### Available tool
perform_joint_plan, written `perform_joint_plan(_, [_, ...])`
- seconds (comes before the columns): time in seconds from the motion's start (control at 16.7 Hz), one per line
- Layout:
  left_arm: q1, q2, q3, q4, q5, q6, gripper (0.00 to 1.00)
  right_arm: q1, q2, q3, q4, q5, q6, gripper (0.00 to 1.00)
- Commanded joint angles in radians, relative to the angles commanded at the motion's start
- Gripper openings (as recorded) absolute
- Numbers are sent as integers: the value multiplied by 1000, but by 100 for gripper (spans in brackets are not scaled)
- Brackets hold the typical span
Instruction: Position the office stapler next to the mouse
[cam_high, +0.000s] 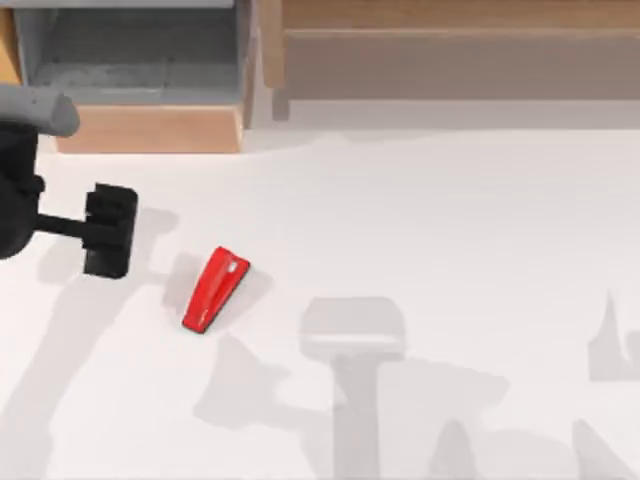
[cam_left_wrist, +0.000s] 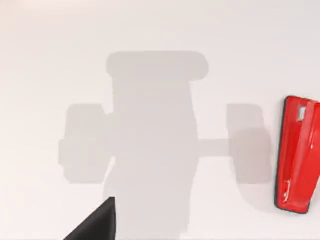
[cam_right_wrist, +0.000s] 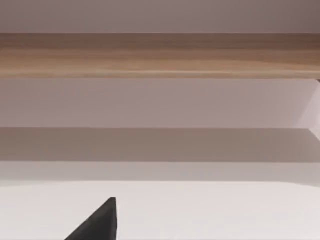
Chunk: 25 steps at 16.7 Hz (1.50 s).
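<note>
top view: the white table (cam_high: 430, 220) carries the office stapler (cam_high: 214, 290), a glossy red wedge lying flat in the left half of the table, its narrow tip pointing toward the near left and its wider end, with a small white mark, toward the far right. the left gripper (cam_high: 108, 230) hangs over the table just left of the stapler and a little farther back, apart from it and holding nothing; whether its fingers are spread or closed cannot be told from above. the black left arm (cam_high: 20, 200) reaches in from the left edge. a wooden shelf unit (cam_high: 150, 128) with a grey recess stands at the far left, and a long wooden ledge (cam_high: 450, 40) runs along the far side. grey shadows of both arms fall on the near half of the table.

left wrist view: the camera looks straight down on the table. the stapler (cam_left_wrist: 297, 154) lies at the edge of the picture, clear of the broad grey shadow of the gripper. a black wedge of the gripper body (cam_left_wrist: 95, 225) enters at one edge; the fingertips cannot be seen.

right wrist view: the camera faces the wooden ledge (cam_right_wrist: 160, 55) beyond the white table surface (cam_right_wrist: 210, 210). a black corner of the right gripper (cam_right_wrist: 95, 225) shows; its finger state cannot be told.
</note>
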Motion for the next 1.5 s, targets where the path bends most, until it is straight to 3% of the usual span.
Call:
perform_joint_plan(0.36, [-122,571,408,-290,8,-1,100,0,0,0,0,0,0,100])
perform_joint_plan(0.72, [-198,896,675,-459,-2,4,100,0,0,0,0,0,0,100])
perform_joint_plan(1.2, [-203,942,706,-476,-5,5,100,0,0,0,0,0,0,100])
perform_joint_plan(1.5, [-206,985,635,-347,-5,7,100,0,0,0,0,0,0,100])
